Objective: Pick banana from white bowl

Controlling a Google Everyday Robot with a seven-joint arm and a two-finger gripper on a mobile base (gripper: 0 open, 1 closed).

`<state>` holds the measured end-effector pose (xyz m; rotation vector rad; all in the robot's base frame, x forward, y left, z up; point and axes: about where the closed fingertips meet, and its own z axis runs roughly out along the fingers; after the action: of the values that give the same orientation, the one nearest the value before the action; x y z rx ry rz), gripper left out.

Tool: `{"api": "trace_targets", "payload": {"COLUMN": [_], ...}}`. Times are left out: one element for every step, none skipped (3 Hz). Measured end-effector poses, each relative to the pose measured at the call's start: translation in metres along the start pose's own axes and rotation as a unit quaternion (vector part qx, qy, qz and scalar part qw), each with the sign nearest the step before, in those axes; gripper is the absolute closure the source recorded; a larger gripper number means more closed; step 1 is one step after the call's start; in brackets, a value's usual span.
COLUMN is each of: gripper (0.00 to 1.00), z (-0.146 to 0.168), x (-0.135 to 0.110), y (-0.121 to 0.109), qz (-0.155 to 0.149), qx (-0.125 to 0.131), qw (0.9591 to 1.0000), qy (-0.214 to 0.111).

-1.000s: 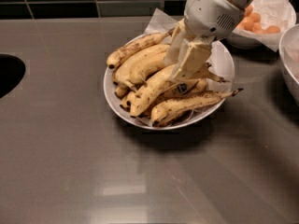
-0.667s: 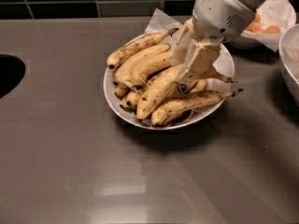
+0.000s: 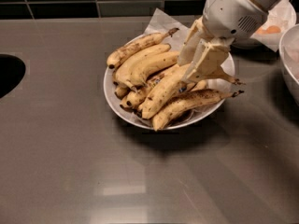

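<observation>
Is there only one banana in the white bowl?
No, the white bowl holds a pile of bananas, with the gripper low over the right of the pile.

The gripper (image 3: pixel 202 65), above the right side of the white bowl (image 3: pixel 108 90), moves slightly rightward, dragging the banana (image 3: pixel 163 91) along with it

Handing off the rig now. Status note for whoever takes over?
Claw: low over the right side of the white bowl, at the upper end of the banana. Grip cannot be confirmed from this view.
Banana: in the bowl, on top of the other bananas, dark tip toward the front-left rim.
Done: approach to the banana.
Left: confirm the grip, then lift the banana clear of the bowl.
</observation>
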<state>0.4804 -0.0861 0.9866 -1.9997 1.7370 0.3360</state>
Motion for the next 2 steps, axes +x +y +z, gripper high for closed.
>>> {"api": "trace_targets", "payload": {"gripper": [1.0, 1.0], "z": [-0.006, -0.012], "x": [-0.008, -0.019], "y": [0.002, 0.005], "qz": [-0.006, -0.015], "qx": [0.007, 0.015], "qw": [0.9999, 0.9996], "qy": [0.008, 0.018]}}
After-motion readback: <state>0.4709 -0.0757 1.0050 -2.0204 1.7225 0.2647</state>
